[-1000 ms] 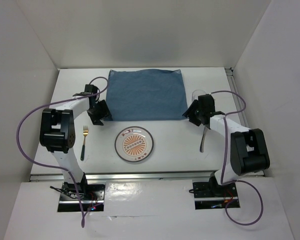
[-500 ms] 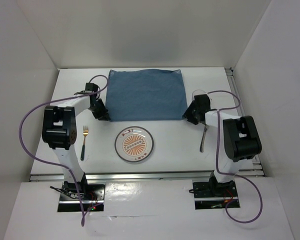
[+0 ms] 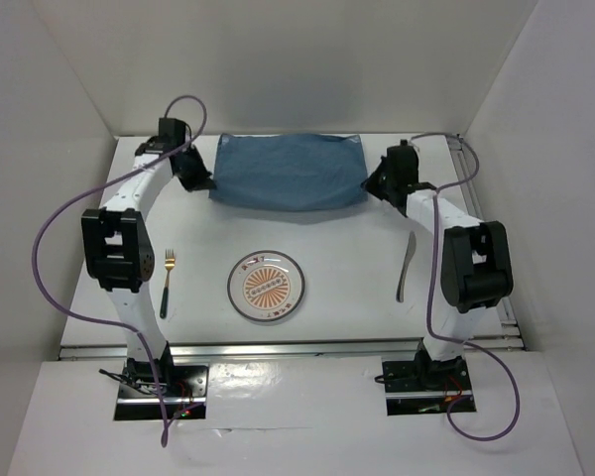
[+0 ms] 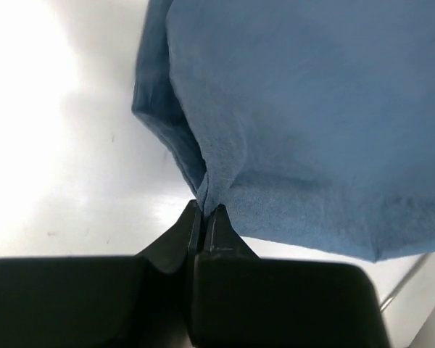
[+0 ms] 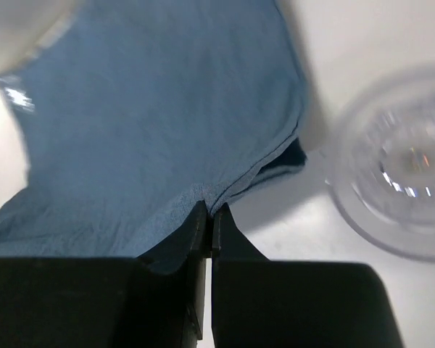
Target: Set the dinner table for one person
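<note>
The blue cloth [image 3: 286, 172] lies at the back of the dinner table [image 3: 327, 243], its near edge pulled up and bunched. My left gripper [image 3: 206, 184] is shut on the cloth's near left corner [image 4: 210, 185], the fabric pinched between the fingertips. At the near right corner [image 5: 225, 190], my right gripper [image 3: 370, 188] is likewise shut on the cloth. A patterned plate [image 3: 267, 286] sits at the front centre. To its left is a fork [image 3: 166, 283] and to its right a knife [image 3: 405, 266].
A clear glass [image 5: 399, 167] stands just right of the cloth in the right wrist view; the right arm hides it from above. White walls close in the table on the left, back and right.
Both grippers closed on the cloth's near corners and carried them up and toward the back. The cloth now covers less of the table from front to back.
</note>
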`<state>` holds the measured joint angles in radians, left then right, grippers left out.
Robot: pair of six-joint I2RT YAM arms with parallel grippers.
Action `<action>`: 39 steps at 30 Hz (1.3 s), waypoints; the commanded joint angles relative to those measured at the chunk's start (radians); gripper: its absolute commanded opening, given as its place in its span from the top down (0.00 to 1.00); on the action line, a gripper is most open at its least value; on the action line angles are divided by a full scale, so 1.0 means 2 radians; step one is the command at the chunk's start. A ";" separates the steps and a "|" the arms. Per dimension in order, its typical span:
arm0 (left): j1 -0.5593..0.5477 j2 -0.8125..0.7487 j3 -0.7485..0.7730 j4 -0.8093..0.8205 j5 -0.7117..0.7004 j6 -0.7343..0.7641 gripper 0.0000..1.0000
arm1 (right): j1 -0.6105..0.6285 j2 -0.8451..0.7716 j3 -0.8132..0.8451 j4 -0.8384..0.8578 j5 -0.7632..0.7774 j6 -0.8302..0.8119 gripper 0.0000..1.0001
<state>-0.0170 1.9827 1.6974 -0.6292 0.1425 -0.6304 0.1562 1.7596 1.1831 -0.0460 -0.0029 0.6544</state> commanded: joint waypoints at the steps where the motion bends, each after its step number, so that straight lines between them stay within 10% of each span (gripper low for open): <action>1: 0.013 -0.020 0.085 -0.041 0.002 0.018 1.00 | -0.003 -0.040 0.060 0.002 -0.002 -0.019 1.00; 20: 0.086 -0.243 0.174 -0.027 0.039 0.028 1.00 | -0.003 -0.255 0.165 -0.020 -0.003 -0.064 1.00; 39: 0.086 -0.036 0.321 0.000 0.120 0.005 1.00 | -0.008 -0.006 0.379 0.002 -0.033 -0.086 1.00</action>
<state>0.1410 1.9427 2.2589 -0.6903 0.3645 -0.6098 0.1566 1.7576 1.8278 -0.1059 -0.0868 0.5072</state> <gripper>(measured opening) 0.038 0.036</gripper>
